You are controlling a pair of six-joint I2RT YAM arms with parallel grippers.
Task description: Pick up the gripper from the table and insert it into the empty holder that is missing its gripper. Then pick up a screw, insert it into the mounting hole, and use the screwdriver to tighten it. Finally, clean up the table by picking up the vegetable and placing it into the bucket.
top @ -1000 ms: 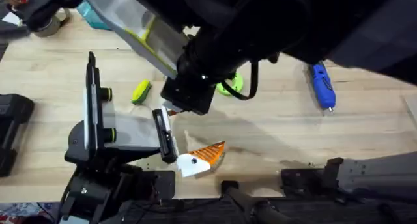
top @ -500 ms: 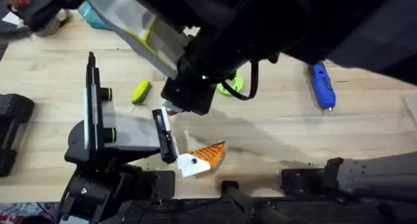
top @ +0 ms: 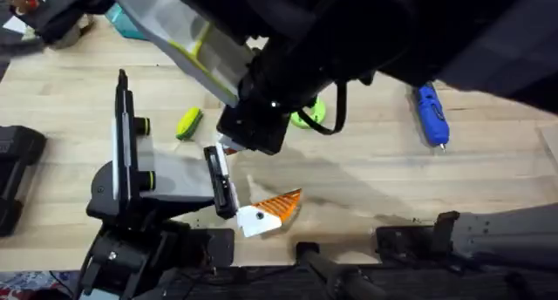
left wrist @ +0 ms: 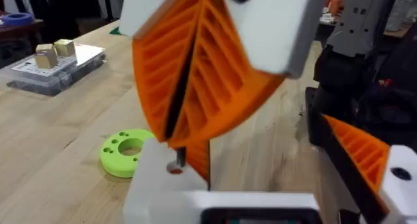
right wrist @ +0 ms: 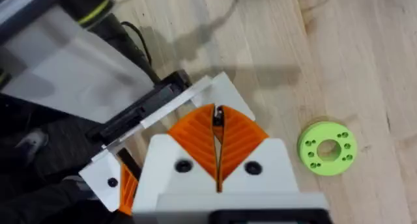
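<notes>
The holder (top: 166, 180) lies at the table's (top: 366, 178) near left, its black rail (top: 220, 180) carrying one orange-tipped finger (top: 272, 208) at the near end. At the rail's far end sits the gripper piece (left wrist: 163, 185), white base toward the left wrist camera. My right gripper (left wrist: 176, 142) points down at a slant over it, shut on a small dark screw (left wrist: 176, 165) at the base's hole. The right arm's pale body (top: 192, 43) slants in from the upper left. The vegetable (top: 188, 123) and screwdriver (top: 430, 114) lie untouched. The bucket is out of view.
A lime-green ring (top: 309, 115) lies just right of the right gripper. A teal pouch (top: 122, 21) and a tape roll sit at the far left corner. A black block (top: 17, 173) stands at the left edge. Bare wood stretches between the ring and the screwdriver.
</notes>
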